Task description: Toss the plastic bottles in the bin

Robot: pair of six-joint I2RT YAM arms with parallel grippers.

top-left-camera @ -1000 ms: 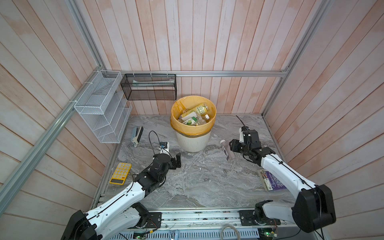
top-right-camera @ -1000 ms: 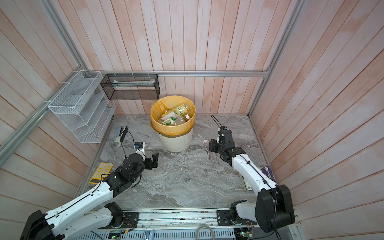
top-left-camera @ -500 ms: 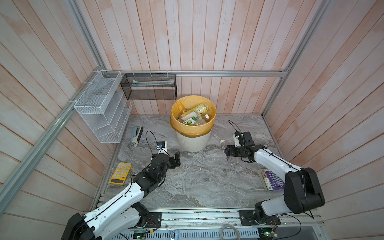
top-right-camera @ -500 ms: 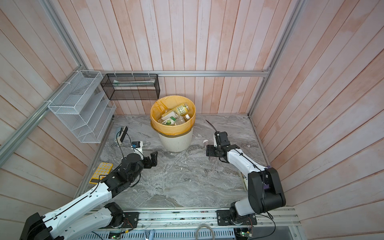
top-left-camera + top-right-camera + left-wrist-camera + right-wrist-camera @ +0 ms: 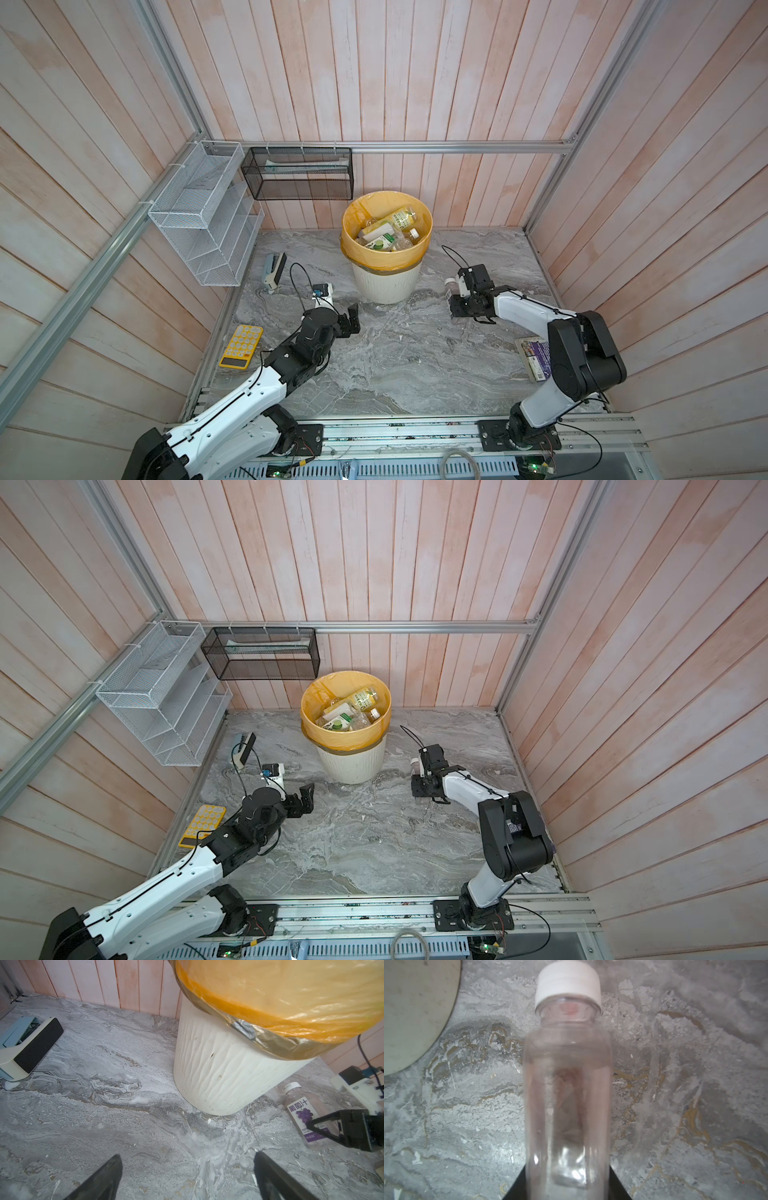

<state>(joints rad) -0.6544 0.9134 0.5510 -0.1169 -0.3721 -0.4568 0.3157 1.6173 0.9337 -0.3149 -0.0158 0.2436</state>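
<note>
A: How many of each?
B: One grape-juice bottle (image 5: 299, 1111) loose; several bottles (image 5: 401, 218) heaped in the one bin (image 5: 386, 282), too tangled to count.
A: Else?
B: One stapler (image 5: 274, 268), one calculator (image 5: 242, 347), one white wire rack (image 5: 199, 224), one black mesh basket (image 5: 297, 178).

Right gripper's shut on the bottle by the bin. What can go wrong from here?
1. The right gripper holds the bottle by its bottom end only, and the plastic looks smooth; it may pivot or slip during the lift.
2. The bin stands close beside it and much taller, so the bottle could clip the bagged rim going up.
</note>
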